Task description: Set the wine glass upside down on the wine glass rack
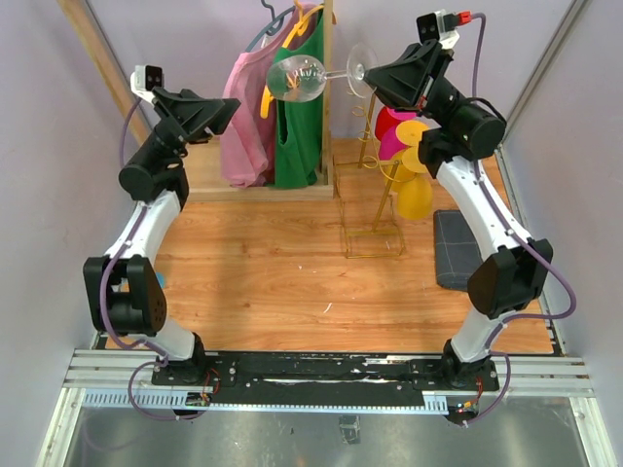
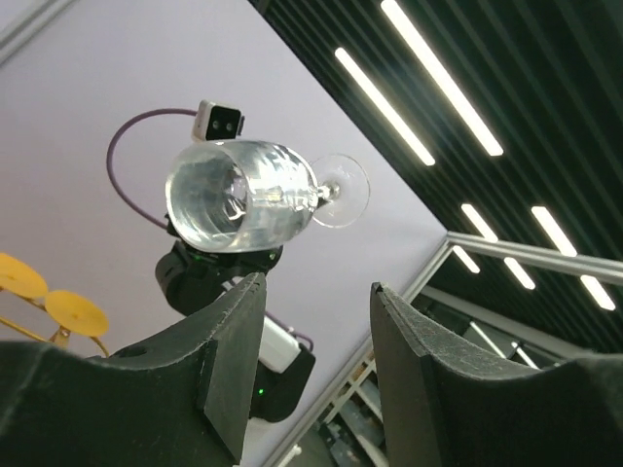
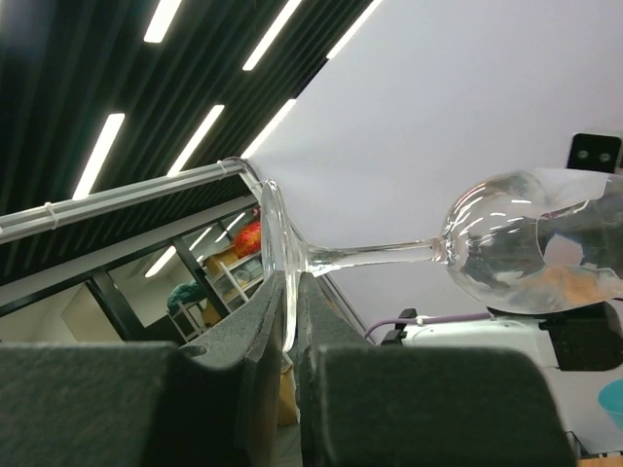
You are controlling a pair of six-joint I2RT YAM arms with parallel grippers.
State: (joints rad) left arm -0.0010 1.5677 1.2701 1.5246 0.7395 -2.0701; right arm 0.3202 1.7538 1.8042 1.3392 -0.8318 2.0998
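The clear wine glass (image 1: 298, 78) lies sideways high in the air at the back, its bowl to the left and its foot to the right. My right gripper (image 1: 374, 78) is shut on the rim of the foot; in the right wrist view the foot's edge sits pinched in my right gripper (image 3: 290, 292), with the stem and bowl of the wine glass (image 3: 516, 248) stretching right. My left gripper (image 1: 232, 109) is open, left of the bowl and apart from it. In the left wrist view the wine glass (image 2: 248, 199) floats beyond my left gripper (image 2: 316, 287). Below the right gripper stands the gold wine glass rack (image 1: 375, 209).
Yellow, pink and red glasses (image 1: 411, 146) hang on the rack's right side. A wooden clothes rack with pink and green garments (image 1: 292, 117) stands at the back centre. A folded grey cloth (image 1: 456, 249) lies at the right edge of the wooden tabletop (image 1: 263, 263).
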